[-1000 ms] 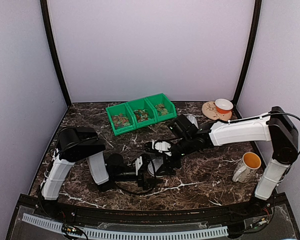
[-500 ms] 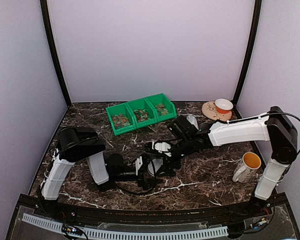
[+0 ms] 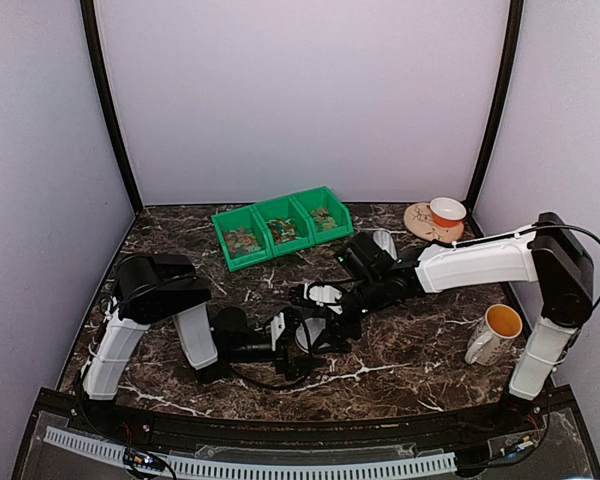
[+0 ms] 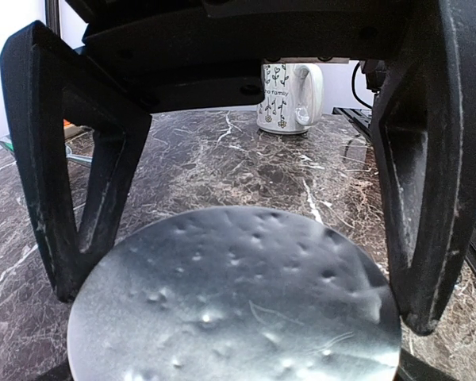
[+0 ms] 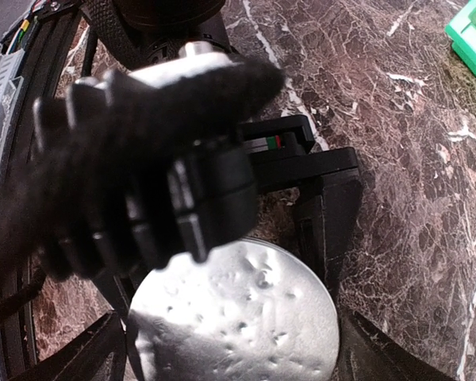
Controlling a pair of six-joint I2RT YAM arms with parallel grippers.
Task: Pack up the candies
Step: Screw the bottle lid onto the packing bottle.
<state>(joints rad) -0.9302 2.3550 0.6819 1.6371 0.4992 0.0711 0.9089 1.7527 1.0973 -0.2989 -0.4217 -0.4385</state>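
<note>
Noting no real shift of either gripper over the last second; no other motion on the tabletop [image 3: 420, 350]. Reads as final lining-up on the jar lid [image 4: 230, 333], so probably still on opening the container, no packing started. Right tool [image 5: 238, 357] spread wide, straddling the lid from above, thin dark gap at each pad, gripping nothing visible. Left tool [image 4: 246, 311] equally wide, lid filling the span between its fingers; cannot tell whether clamped on the jar or just bracketing it. Candies [image 3: 242, 239] all sitting in the three green bins [image 3: 223, 245] at the far side, well apart from both tools. Look like tiny mixed red, orange and green bits heaped loose; too small for wrapper detail. Expect fiddly single picks.
</note>
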